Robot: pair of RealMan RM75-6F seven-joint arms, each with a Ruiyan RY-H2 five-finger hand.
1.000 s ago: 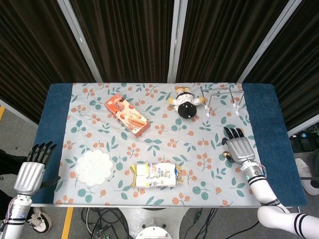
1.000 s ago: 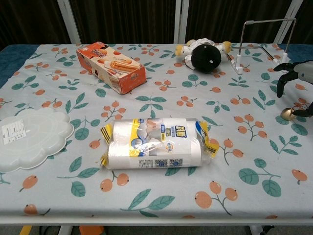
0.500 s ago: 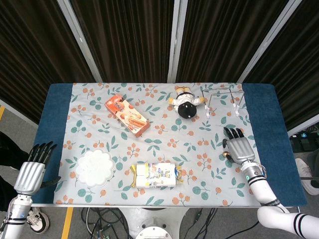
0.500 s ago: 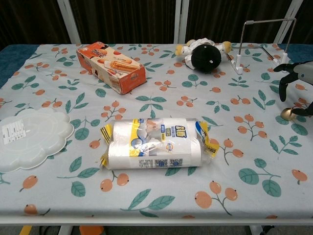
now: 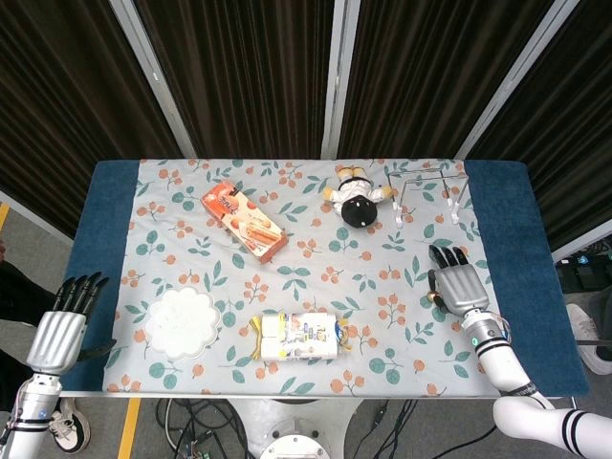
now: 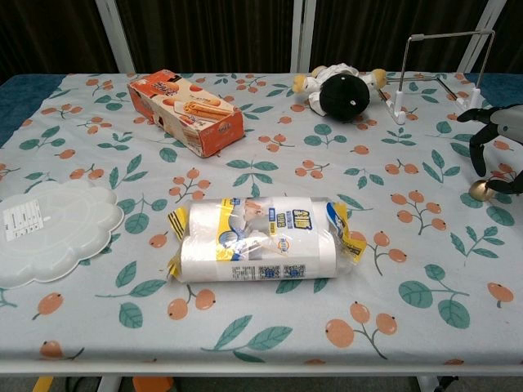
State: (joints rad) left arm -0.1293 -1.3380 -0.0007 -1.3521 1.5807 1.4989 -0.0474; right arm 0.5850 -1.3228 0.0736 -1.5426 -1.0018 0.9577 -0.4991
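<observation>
Dark curtains hang behind a table with a white flowery cloth (image 5: 382,287) over blue. At about 4 o'clock on the cloth lies a small shiny gold ball (image 6: 480,191). The right hand (image 5: 460,283) hovers over it with fingers apart and curved down, holding nothing; a fingertip (image 6: 500,187) sits just beside the ball. Bare cloth lies around the ball toward the middle. At 12 o'clock from the hand stands a thin wire stand (image 5: 427,193), near a black and white plush toy (image 5: 358,200). At 6 o'clock near the front edge lies a wrapped pack of white paper rolls (image 6: 260,238); its writing is too small to read. A white flower-shaped plate (image 5: 181,322) sits at 8 o'clock, an orange snack box (image 5: 243,222) at 10. The left hand (image 5: 64,325) hangs off the left edge, fingers apart, holding nothing.
</observation>
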